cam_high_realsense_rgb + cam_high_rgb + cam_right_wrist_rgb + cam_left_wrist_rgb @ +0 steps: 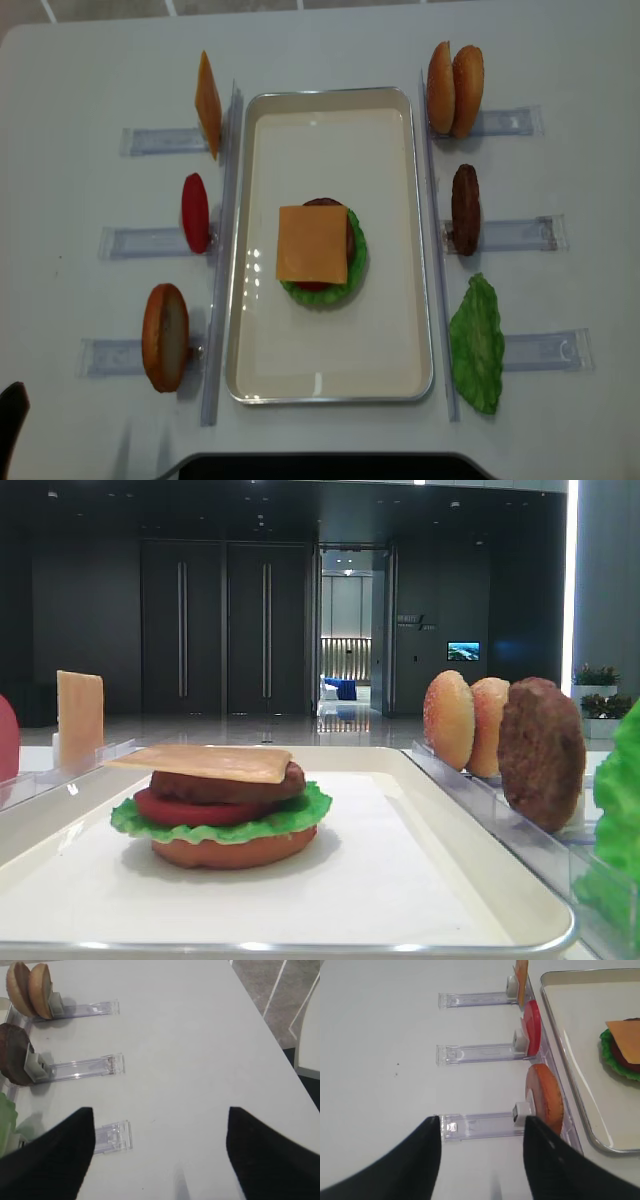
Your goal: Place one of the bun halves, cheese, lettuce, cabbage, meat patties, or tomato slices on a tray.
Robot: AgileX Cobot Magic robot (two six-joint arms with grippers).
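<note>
- Exterior high (realsense) view: cheese point(313, 243) lies atop the stack at centre of tray point(330, 385).
- Left gripper point(482, 1125): jaws apart, empty.
- Right gripper point(160, 1115): jaws wide, empty.

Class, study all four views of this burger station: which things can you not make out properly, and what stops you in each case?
- Meat patty in the stack: overhead view, mostly covered by the cheese.
- Lettuce in the rack: right wrist view, cut off by the left edge.
- Spare tomato slice: front view, cut off by the left edge.
- Left gripper: only the fingers show; bottom edge cuts them.
</note>
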